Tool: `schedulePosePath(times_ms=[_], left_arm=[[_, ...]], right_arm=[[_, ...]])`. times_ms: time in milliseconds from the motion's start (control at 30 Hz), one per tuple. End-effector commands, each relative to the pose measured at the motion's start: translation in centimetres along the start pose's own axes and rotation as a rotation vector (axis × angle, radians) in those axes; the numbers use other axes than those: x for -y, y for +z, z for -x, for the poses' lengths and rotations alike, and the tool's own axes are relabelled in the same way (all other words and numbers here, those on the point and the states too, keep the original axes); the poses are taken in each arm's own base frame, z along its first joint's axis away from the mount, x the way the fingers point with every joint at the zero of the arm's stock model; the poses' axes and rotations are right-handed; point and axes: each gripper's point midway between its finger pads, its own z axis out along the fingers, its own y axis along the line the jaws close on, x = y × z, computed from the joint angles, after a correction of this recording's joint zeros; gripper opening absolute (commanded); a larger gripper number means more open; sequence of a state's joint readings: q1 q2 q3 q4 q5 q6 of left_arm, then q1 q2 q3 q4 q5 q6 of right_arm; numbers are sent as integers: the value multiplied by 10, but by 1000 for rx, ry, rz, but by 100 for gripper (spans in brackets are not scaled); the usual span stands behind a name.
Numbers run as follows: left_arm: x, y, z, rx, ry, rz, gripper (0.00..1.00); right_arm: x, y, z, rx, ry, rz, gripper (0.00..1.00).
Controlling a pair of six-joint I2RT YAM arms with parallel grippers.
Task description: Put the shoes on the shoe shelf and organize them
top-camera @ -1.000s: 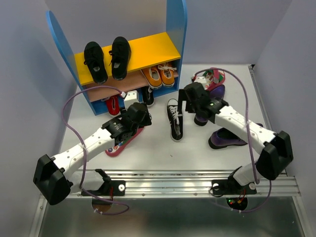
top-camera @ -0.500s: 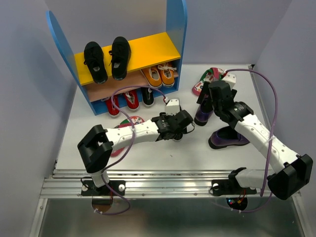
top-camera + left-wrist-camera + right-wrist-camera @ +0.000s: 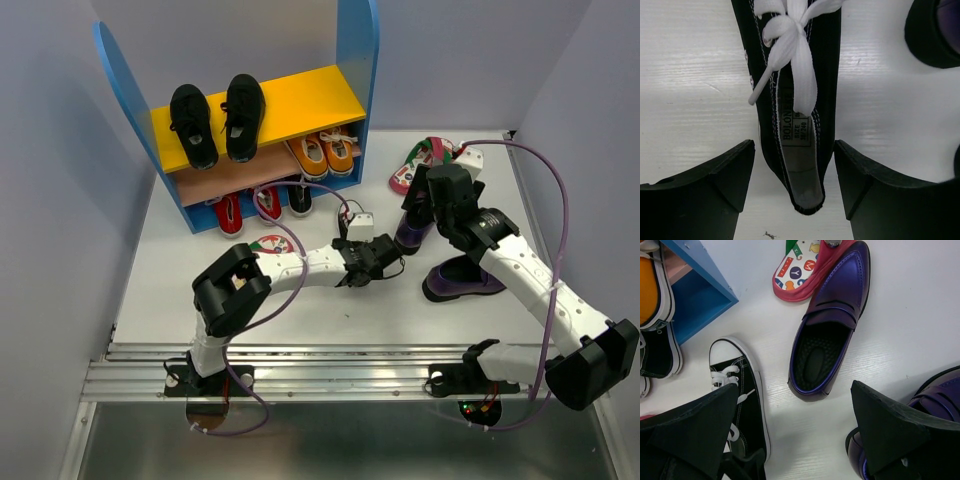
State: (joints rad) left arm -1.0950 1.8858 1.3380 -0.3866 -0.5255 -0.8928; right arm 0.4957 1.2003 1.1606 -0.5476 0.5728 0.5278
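A black-white lace-up sneaker (image 3: 795, 125) lies on the table. My left gripper (image 3: 795, 185) is open, straddling its heel without touching; in the top view the left gripper (image 3: 370, 265) covers most of the shoe. My right gripper (image 3: 795, 405) is open and empty above the table, over the far dark purple loafer (image 3: 832, 330); it also shows in the top view (image 3: 412, 215). The second loafer (image 3: 460, 280) lies to the near right. The shoe shelf (image 3: 355, 60) stands at the far left.
A black pair (image 3: 215, 118) is on the yellow top board. An orange pair (image 3: 325, 150) is on the lower board; red shoes (image 3: 245, 205) and a black-white sneaker (image 3: 300, 195) are beneath it. One pink flip-flop (image 3: 420, 160) lies far right, another (image 3: 265, 245) under my left arm.
My left arm has swung from the flip-flop on the left to the sneaker in the middle. My right gripper has moved right, off the sneaker and towards the loafers.
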Motion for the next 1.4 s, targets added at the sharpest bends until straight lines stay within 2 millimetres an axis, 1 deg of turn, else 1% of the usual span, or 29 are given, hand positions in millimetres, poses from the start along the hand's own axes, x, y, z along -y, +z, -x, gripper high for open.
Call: schedulePosePath(times_ms=[0, 100, 133, 200, 233, 333, 467, 600, 733, 900, 1000, 1233, 1267, 1367], left_arm=[[9, 0, 4, 17, -8, 7, 74], [5, 9, -1, 17, 5, 47, 60], [4, 10, -1, 19, 12, 59, 45], [2, 12, 1, 30, 15, 77, 25], [1, 11, 3, 35, 18, 84, 0], [-3, 7, 11, 62, 4, 111, 0], [-11, -4, 30, 125, -30, 151, 0], [-12, -18, 50, 172, -49, 164, 0], [-13, -25, 62, 207, -61, 178, 0], [-11, -24, 68, 219, -77, 185, 0], [-10, -21, 75, 235, -90, 190, 0], [-12, -14, 104, 275, -131, 183, 0], [-15, -11, 109, 280, -140, 189, 0], [-16, -3, 121, 286, -137, 183, 0]], right_arm=[[6, -2, 10, 33, 16, -21, 100], [6, -2, 9, 32, 15, -22, 100], [6, -2, 8, 29, 15, -23, 100], [8, -3, 9, 34, 14, -26, 100], [8, -3, 9, 34, 14, -26, 100], [8, -5, 11, 39, 15, -21, 100], [8, -6, 12, 41, 13, -18, 100], [7, -6, 13, 40, 12, -15, 100], [6, -6, 14, 41, 12, -11, 100], [6, -8, 17, 45, 9, -12, 100], [6, -9, 19, 47, 10, -13, 100], [6, -13, 22, 45, 8, -12, 100], [7, -14, 23, 44, 10, -13, 100], [7, -15, 23, 41, 11, -13, 100]])
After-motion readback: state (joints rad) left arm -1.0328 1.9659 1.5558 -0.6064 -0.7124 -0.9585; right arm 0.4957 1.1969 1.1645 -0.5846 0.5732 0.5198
